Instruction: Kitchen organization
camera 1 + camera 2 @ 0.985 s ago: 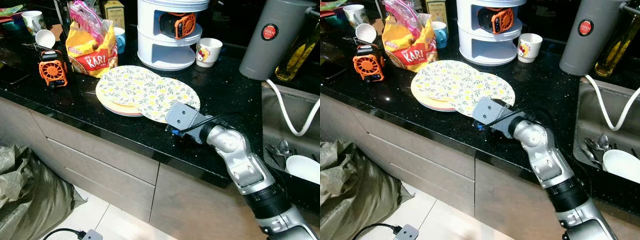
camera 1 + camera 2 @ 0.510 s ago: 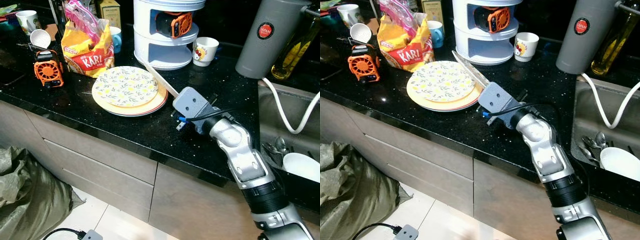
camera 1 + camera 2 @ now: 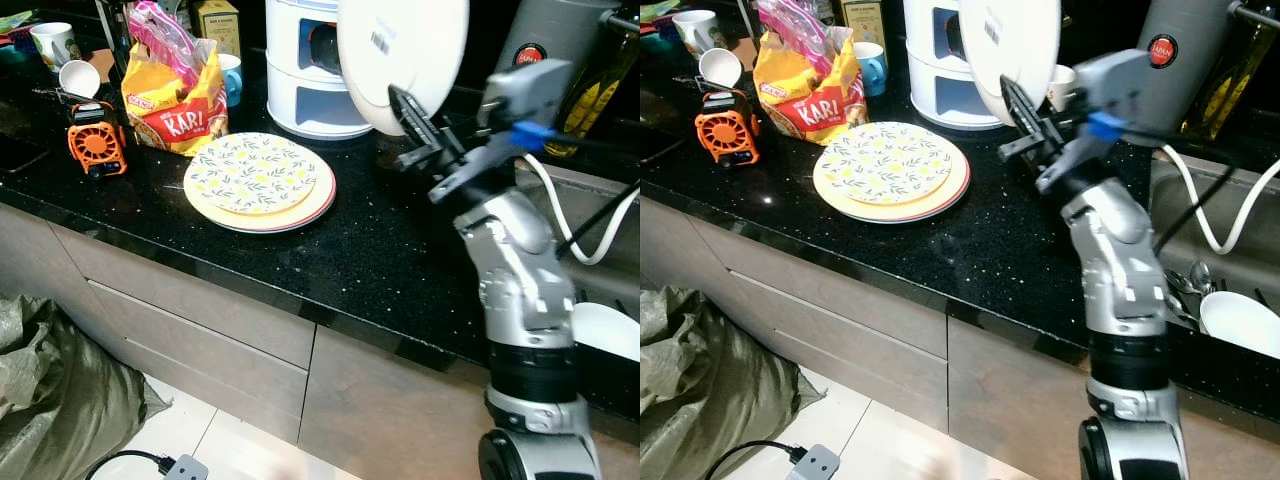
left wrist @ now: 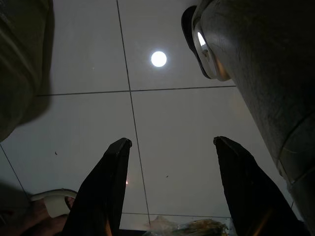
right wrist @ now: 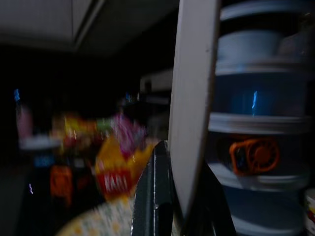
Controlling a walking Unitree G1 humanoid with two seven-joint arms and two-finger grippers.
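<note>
Your right gripper (image 3: 405, 105) pinches one plate (image 3: 403, 55) between its fingers, lifted; the stacked plates (image 3: 260, 180) below wait.

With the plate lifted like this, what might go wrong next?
1. The right gripper pinches the plate only at its lower edge, holding it upright; it may slip or pivot out.
2. The plate is close to the white rack and the cup; a swing might knock them.
3. A drop would land on the counter or the stack.
</note>
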